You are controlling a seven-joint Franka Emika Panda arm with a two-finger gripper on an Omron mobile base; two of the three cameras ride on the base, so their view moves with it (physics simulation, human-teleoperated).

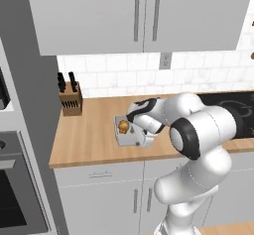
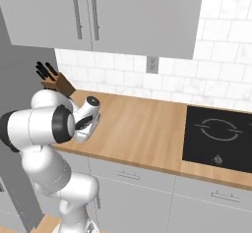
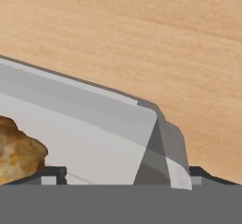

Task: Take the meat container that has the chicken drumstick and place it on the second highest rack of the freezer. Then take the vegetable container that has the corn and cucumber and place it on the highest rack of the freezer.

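The chicken drumstick lies in a pale grey meat container on the wooden counter, centre of the left base view. In the hand view the drumstick sits at the lower left, the tray's corner wall running across the middle. The gripper is down at that container — its 2 dark fingertips stand wide apart at the bottom edge, but whether they clamp the wall I cannot tell. A knife block stands at the upper left by the tiled wall, a black cooktop at the right of the right base view.
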